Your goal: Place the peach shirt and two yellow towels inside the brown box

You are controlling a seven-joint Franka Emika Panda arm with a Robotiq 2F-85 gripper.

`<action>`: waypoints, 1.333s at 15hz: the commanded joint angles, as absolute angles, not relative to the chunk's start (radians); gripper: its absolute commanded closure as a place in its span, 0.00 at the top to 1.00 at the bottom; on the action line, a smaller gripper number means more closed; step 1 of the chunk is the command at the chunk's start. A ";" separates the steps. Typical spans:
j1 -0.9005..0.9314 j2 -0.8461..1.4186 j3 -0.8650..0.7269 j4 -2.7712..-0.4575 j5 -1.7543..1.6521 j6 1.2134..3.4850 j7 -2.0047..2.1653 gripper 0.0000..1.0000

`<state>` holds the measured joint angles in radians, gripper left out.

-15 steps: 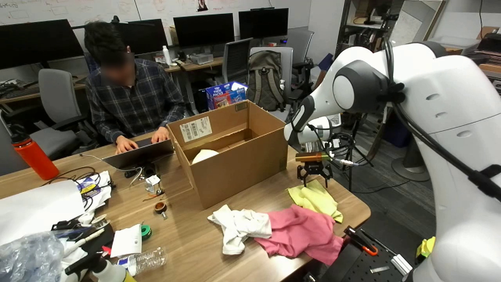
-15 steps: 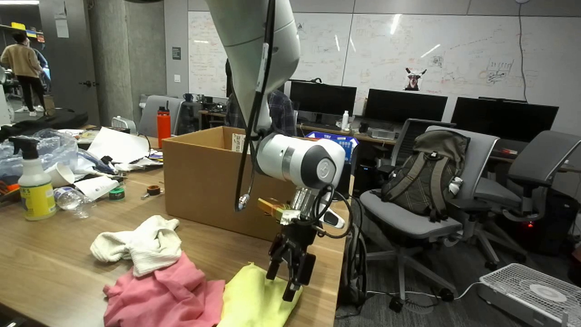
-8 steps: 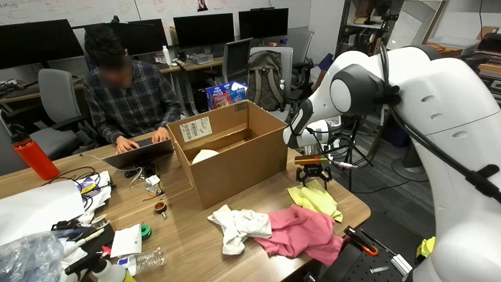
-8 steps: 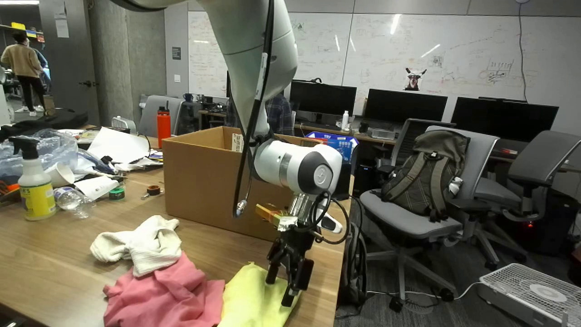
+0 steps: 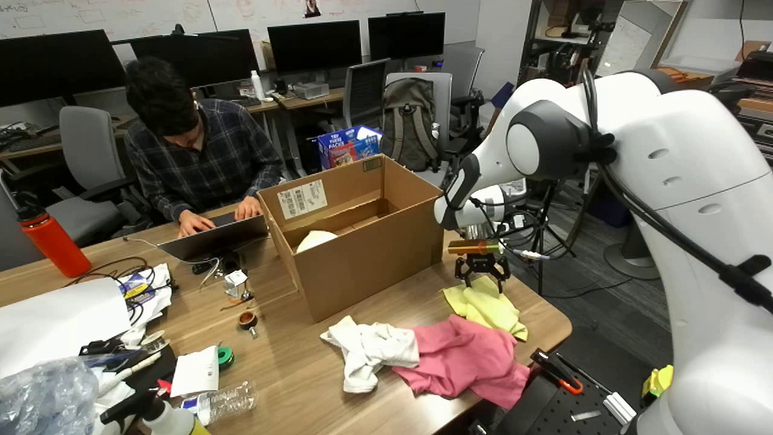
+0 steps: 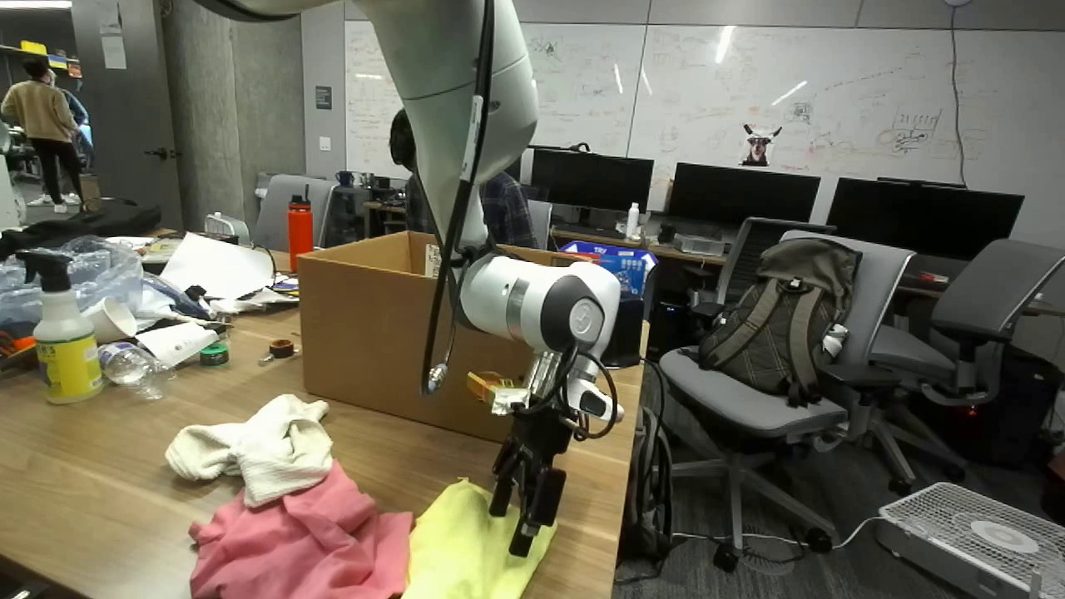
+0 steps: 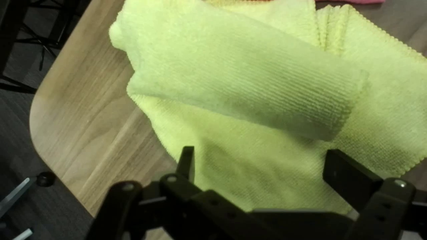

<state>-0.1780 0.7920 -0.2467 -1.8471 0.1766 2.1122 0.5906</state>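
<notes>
On the bench (image 5: 290, 356), the brown box (image 5: 374, 266) holds something pale (image 5: 316, 239), seen only in an exterior view. Near its right end, the claw (image 7: 260, 151) is spread wide over a yellow towel (image 7: 233, 73).

Lit evenly and fairly brightly in both exterior views, with streaks of glare on the whiteboard (image 6: 699, 100). Distorted near the left edge in an exterior view, leaning the red bottle (image 5: 53, 243). Dimmer and softer in the wrist view, with shadows on the yellow towel (image 7: 240, 80) and a dark floor (image 7: 15, 133).
</notes>
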 commanded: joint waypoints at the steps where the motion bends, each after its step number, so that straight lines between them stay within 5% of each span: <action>1: -0.149 0.795 -0.273 -1.847 0.187 2.129 0.681 1.00; 6: -0.138 0.786 -0.279 -1.855 0.175 2.120 0.760 1.00; 7: -0.137 0.783 -0.278 -1.856 0.172 2.116 0.768 0.75; 17: -0.125 0.767 -0.276 -1.863 0.166 2.107 0.842 0.04; 20: -0.115 0.738 -0.276 -1.880 0.161 2.105 0.855 0.00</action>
<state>-0.1404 0.7828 -0.2631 -1.8488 0.1744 2.1093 0.8247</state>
